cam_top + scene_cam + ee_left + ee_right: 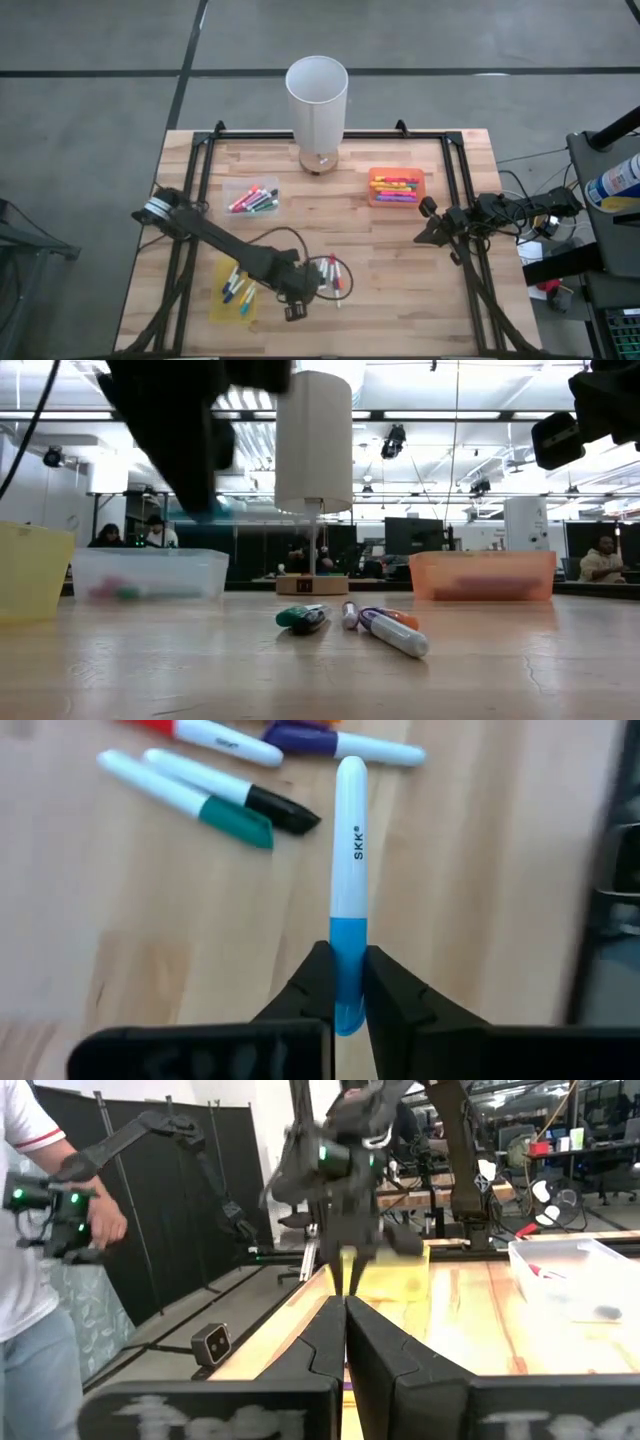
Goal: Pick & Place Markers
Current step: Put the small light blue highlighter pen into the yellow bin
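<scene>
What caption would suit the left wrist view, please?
Left gripper shut on a blue-capped marker above the wooden table.

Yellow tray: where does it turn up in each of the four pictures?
High view: yellow tray at lower left.
Low view: far left edge.
Left wrist view: not in it.
Right wrist view: centre, farther off.
Shared landmark: the clear tray, seen in high, low and right wrist views.

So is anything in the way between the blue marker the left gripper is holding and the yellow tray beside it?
Nothing visible. The left gripper holds the blue marker just beside the yellow tray, with only bare table between them; the loose markers lie on the far side.
</scene>
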Motion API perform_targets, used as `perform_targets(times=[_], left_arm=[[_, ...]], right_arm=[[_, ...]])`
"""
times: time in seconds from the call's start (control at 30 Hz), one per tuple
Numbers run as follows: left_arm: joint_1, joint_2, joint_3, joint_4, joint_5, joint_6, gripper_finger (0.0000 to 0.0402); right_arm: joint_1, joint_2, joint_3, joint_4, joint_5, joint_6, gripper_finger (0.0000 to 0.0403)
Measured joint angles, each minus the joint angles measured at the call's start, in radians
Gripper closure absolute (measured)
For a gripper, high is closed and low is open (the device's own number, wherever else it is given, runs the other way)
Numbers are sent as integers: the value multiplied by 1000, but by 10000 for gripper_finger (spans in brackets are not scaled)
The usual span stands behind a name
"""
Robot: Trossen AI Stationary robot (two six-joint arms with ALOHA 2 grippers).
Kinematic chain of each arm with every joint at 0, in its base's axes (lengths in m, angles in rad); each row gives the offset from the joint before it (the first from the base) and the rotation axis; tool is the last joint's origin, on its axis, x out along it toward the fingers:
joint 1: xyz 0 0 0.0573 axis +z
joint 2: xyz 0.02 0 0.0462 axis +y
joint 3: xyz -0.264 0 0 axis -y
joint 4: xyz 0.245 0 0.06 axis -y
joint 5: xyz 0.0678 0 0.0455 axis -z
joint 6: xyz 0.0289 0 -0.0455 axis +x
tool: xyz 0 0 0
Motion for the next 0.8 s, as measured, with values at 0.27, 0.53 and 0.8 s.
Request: perform_targets(times=[0.27,0.53,0.8], left_arm=[[-103,-228,1,-226,-90,-254,377],[-268,-340,-1,-442,-203,-580,377],[-342,-329,-111,-409,-186,-733,377]], right_arm=[[0,0,0,0,0,0,394],[0,0,0,0,0,0,394],[0,0,0,0,0,0,394]])
